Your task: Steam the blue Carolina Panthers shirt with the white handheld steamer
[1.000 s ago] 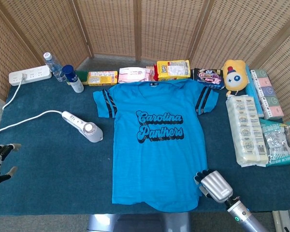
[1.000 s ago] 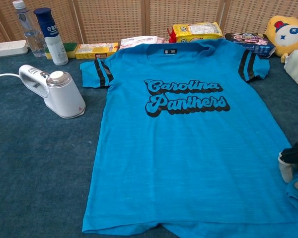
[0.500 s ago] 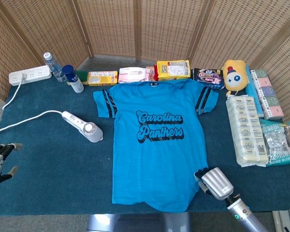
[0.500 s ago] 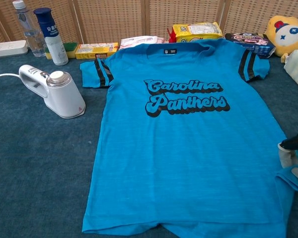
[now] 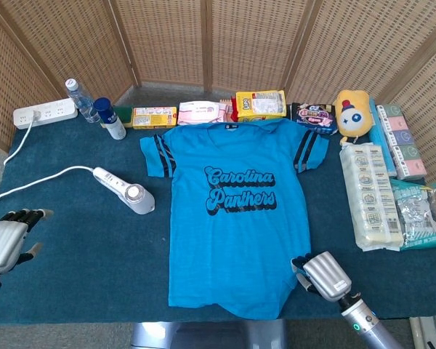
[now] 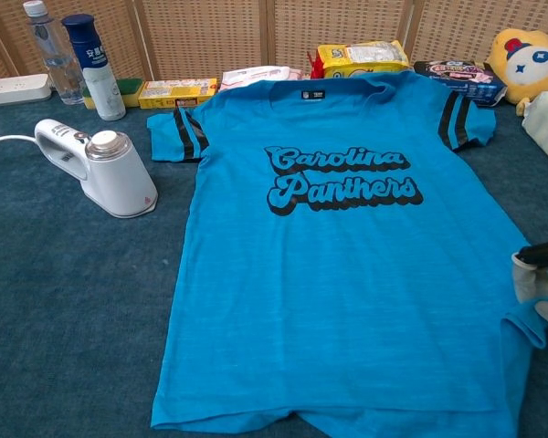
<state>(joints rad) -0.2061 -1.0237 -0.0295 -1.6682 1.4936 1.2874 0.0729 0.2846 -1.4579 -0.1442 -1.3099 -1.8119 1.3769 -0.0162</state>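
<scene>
While the blue shirt (image 5: 235, 218) lies flat on the dark teal table (image 5: 80, 269), filling the middle of the head view, its long axis runs top to bottom of the frame: collar toward the top edge, hem toward the bottom, the black "Carolina Panthers" lettering reading upright. The striped sleeves stick out to left and right near the top.

My right hand (image 5: 321, 274) sits at the lower right of the head view, at the shirt's lower right corner. My fingers are curled onto the cloth there, and the corner is pulled up and folded inward; in the chest view the hand (image 6: 541, 283) shows only at the right edge, pinching that lifted hem.

My left hand (image 5: 7, 238) is at the far left edge of the head view, over the table, holding nothing, fingers spread apart. It is well apart from the steamer.

The white steamer (image 5: 127, 193) rests on the table left of the shirt, near the left sleeve but not touching it. Its long axis runs diagonally, handle toward the upper left, broad head toward the lower right. Its white cord (image 5: 36, 182) trails off toward the left edge.
</scene>
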